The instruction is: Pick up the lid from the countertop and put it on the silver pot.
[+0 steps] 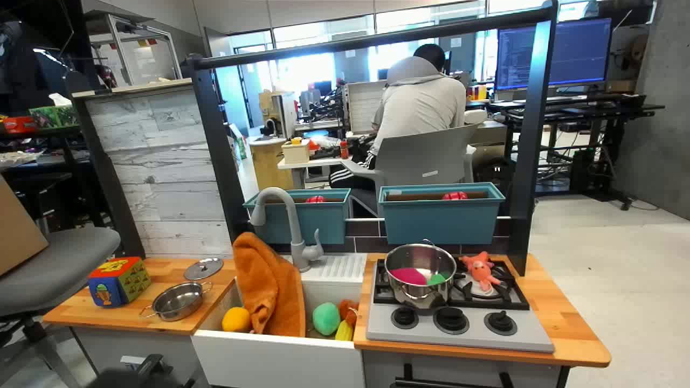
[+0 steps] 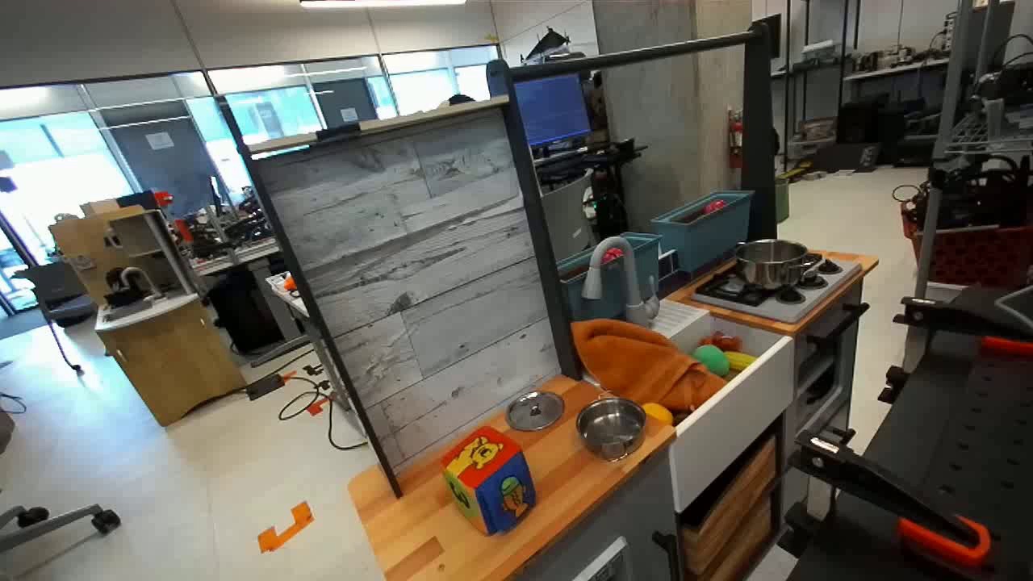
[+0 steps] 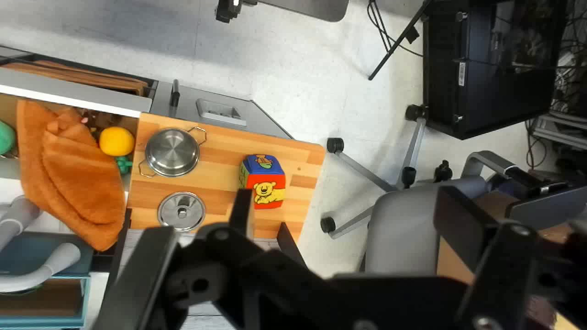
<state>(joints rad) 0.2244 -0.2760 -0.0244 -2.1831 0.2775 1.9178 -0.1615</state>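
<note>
The lid (image 1: 204, 269) is a small round silvery disc with a knob, lying flat on the wooden countertop. It shows also in an exterior view (image 2: 535, 411) and in the wrist view (image 3: 182, 211). The silver pot (image 1: 180, 300) stands upright on the same countertop beside the lid, with two thin handles and no cover. It also shows in an exterior view (image 2: 611, 428) and in the wrist view (image 3: 172, 152). My gripper (image 3: 347, 201) is open, its fingers wide apart with nothing between them. It is well above the countertop and apart from lid and pot.
A colourful cube (image 3: 262, 181) stands on the countertop near the pot. An orange cloth (image 1: 272, 291) hangs in the sink beside toy food. A grey plank backboard (image 2: 420, 258) rises behind the lid. A larger steel pot (image 1: 420, 275) stands on the stove. A grey faucet (image 1: 291, 226) rises behind the sink.
</note>
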